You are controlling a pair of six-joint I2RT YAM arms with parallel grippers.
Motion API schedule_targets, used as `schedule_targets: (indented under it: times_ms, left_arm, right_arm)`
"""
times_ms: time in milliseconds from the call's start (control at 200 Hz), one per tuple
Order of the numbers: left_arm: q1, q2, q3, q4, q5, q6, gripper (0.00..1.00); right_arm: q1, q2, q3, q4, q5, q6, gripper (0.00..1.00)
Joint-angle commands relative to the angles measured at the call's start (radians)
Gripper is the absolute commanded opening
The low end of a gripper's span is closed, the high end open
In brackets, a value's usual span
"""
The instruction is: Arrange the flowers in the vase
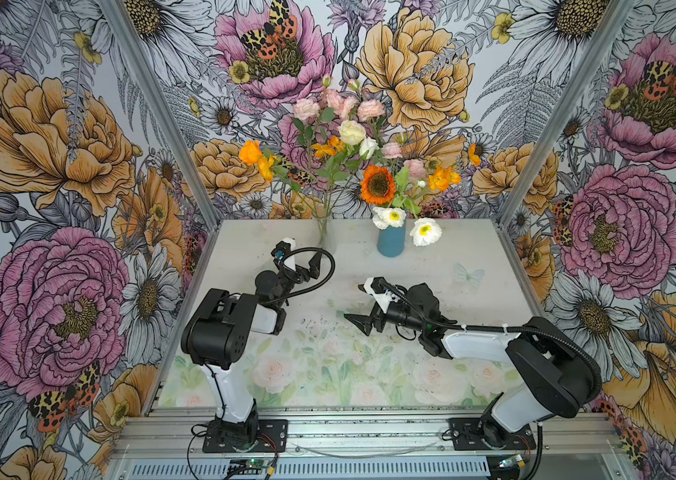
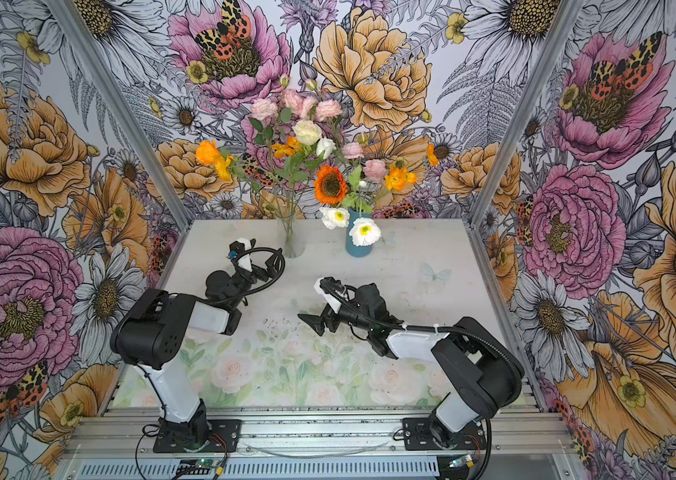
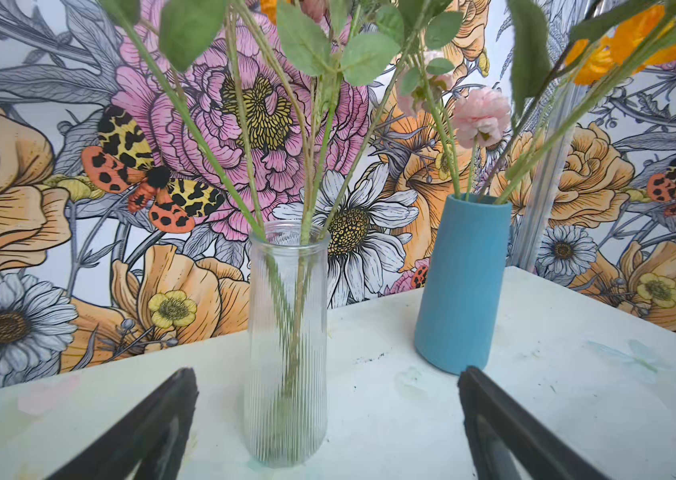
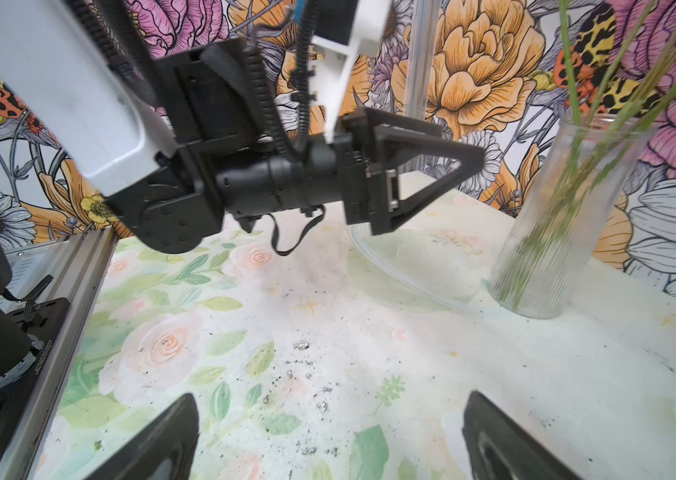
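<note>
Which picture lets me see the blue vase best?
The left wrist view: the blue vase is close, sharp and nearly whole. In both top views the blue vase is small and far, partly behind white flowers. The right wrist view misses it.

The glass vase (image 1: 325, 232) stands upright just left of the blue vase (image 1: 391, 243), not touching it. It is clear and ribbed, and it holds long green stems with pink flowers (image 1: 307, 109), a cream rose (image 1: 351, 132) and orange flowers (image 1: 250, 151). The blue vase holds the sunflower (image 1: 377, 185), two white flowers (image 1: 425, 231), and also pink and orange heads.
</note>
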State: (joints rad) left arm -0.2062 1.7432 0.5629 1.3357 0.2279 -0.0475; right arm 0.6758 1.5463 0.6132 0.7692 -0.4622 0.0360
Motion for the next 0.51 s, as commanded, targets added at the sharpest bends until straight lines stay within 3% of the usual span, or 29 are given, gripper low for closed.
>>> schedule_targets:
  times_ms: [0,70,175,285,350,500]
  left_arm:
    - [0.004,-0.225,-0.135,0.002,-0.086,-0.018,0.99]
    - [0.002,-0.46,-0.194,-0.25,-0.173,-0.03,0.99]
    - [-0.051,-0.823,-0.124,-0.925,-0.35,0.055,0.99]
    - [-0.092,-1.105,-0.138,-1.227,-0.546,0.094,0.99]
    - [-0.093,-1.236,-0.193,-1.28,-0.644,0.055,0.99]
    - [-0.091,-1.381,-0.328,-1.236,-0.772,0.028,0.99]
  right_arm:
    - [-0.041,-0.043,-0.022,0.046,0.027,0.05,0.99]
    - [-0.083,-0.055,-0.052,0.116,0.017,0.121,1.0]
    - [-0.178,-0.104,-0.11,0.186,0.028,0.272,0.99]
    - [-0.307,-0.288,-0.223,0.13,0.096,0.469,0.98]
    - [-0.346,-0.487,-0.286,-0.048,0.194,0.494,0.98]
    - [-0.353,-0.988,-0.228,-0.802,0.469,0.318,0.99]
